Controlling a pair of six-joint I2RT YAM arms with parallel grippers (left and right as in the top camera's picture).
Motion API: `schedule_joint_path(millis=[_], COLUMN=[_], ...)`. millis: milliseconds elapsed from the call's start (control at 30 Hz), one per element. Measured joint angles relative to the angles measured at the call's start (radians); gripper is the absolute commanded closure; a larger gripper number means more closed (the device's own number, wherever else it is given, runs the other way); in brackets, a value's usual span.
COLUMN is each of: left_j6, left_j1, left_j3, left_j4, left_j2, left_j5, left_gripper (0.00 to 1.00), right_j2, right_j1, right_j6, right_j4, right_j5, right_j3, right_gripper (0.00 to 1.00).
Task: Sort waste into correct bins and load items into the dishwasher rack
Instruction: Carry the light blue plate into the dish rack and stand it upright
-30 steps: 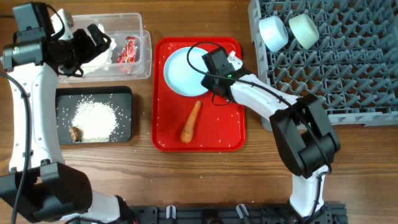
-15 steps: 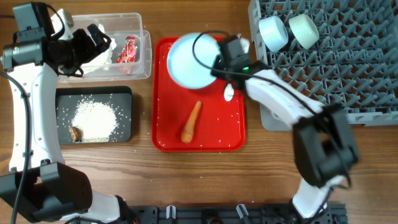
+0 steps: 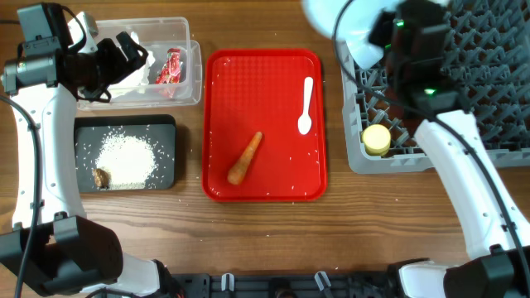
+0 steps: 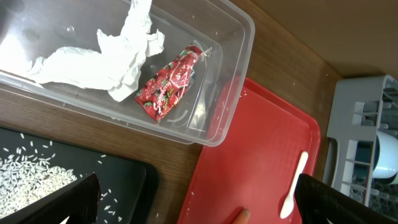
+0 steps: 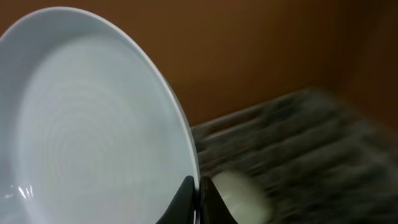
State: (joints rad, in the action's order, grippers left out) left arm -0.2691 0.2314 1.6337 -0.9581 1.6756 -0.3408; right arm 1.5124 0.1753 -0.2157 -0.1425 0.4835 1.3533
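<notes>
My right gripper [image 3: 377, 29] is shut on the rim of the pale blue plate [image 3: 339, 21] and holds it tilted in the air over the far-left corner of the grey dishwasher rack [image 3: 489, 99]. In the right wrist view the fingers [image 5: 199, 199] pinch the plate [image 5: 93, 124], with a pale bowl [image 5: 239, 196] blurred behind. The yellow cup [image 3: 377, 139] sits in the rack. The white spoon [image 3: 305, 106] and the carrot [image 3: 245, 157] lie on the red tray [image 3: 265, 74]. My left gripper [image 3: 132, 56] is open and empty over the clear tub [image 3: 192, 83].
The tub holds the red wrapper [image 4: 171, 84] and the white tissue [image 4: 106, 62]. The black tray [image 3: 166, 124] holds the rice [image 3: 124, 157] and the brown lump [image 3: 102, 176]. A few rice grains lie on the red tray. The bowls are mostly hidden in the overhead view.
My right gripper has lifted the plate off the red tray and swung it up and right to the rack. The carrot has shifted slightly. The left arm has not moved.
</notes>
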Motion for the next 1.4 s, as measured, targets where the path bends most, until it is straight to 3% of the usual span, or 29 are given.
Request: schedule_joint_path(millis=[200, 567, 900, 1167, 1200, 1233, 1267, 1300, 1400], left_j6=[0.000, 0.000, 0.000, 0.000, 0.000, 0.000, 0.000, 0.000, 0.000], left_j1=[0.000, 0.000, 0.000, 0.000, 0.000, 0.000, 0.000, 0.000, 0.000], left_j3=[0.000, 0.000, 0.000, 0.000, 0.000, 0.000, 0.000, 0.000, 0.000], left_j4=[0.000, 0.000, 0.000, 0.000, 0.000, 0.000, 0.000, 0.000, 0.000], left_j2=[0.000, 0.000, 0.000, 0.000, 0.000, 0.000, 0.000, 0.000, 0.000], left_j5=[0.000, 0.000, 0.000, 0.000, 0.000, 0.000, 0.000, 0.000, 0.000], left_gripper=[0.00, 0.00, 0.00, 0.00, 0.00, 0.00, 0.00, 0.00, 0.00], right_j2=[0.019, 0.160, 0.283, 0.386, 0.393, 0.399, 0.406, 0.413, 0.420], right_j1=[-0.151, -0.278, -0.293, -0.298, -0.298, -0.298, -0.298, -0.298, -0.298], right_j6=[0.319, 0.850, 1.113, 1.158, 1.158, 1.157, 1.159, 1.159, 1.147], right_j4=[0.092, 0.168, 0.413, 0.462, 0.462, 0.462, 0.462, 0.462, 0.464], right_j5=[0.254, 0.287, 0.276, 0.236, 0.230, 0.230, 0.227, 0.224, 0.220], right_j3=[0.000, 0.000, -0.001, -0.001, -0.001, -0.001, -0.001, -0.001, -0.001], right_gripper=[0.96, 0.96, 0.96, 0.96, 0.92, 0.77, 0.28, 0.00, 0.00])
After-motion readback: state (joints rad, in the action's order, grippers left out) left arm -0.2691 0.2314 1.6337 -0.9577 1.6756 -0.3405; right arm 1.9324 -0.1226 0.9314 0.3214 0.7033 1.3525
